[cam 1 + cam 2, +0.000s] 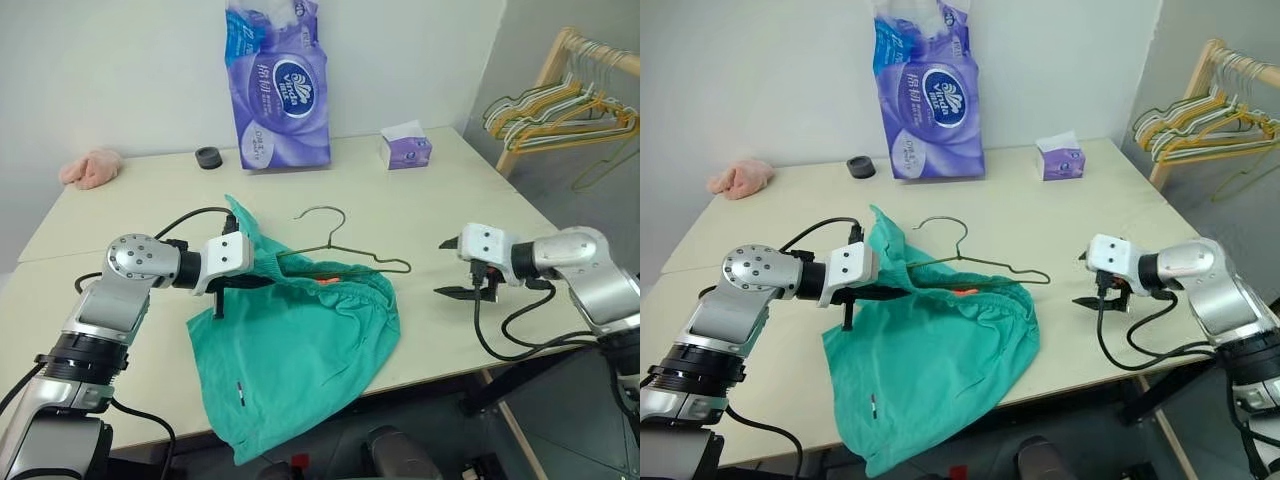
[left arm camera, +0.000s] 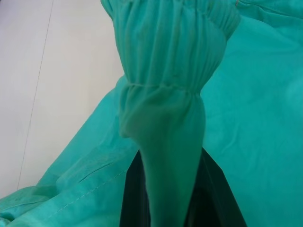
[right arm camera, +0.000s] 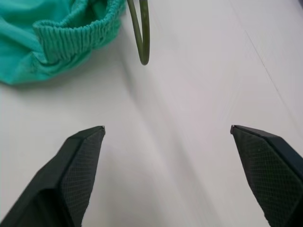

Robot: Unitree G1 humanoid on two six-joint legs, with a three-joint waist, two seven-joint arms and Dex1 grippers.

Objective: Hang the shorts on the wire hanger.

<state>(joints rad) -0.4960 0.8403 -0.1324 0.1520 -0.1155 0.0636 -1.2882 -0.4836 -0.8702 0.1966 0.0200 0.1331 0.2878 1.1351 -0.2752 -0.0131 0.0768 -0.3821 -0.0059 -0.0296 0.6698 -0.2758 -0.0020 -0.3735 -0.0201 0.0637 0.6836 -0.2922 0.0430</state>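
The left gripper (image 1: 222, 290) is clamped on a bunched fold of the shorts (image 1: 290, 350) at the gathered waistband. The right gripper (image 1: 452, 268) is spread wide and empty — hovering above bare table (image 1: 440, 200), well apart from the cloth.

The shorts lie mid-table, their lower part draped over the near edge. The wire hanger (image 1: 345, 245) is threaded into the waistband, its hook and right end showing. Open surface lies beyond and to the right.

A purple tissue pack (image 1: 275, 80) stands at the far edge — its print too small to read with certainty. A small tissue box (image 1: 405, 148) sits near it.
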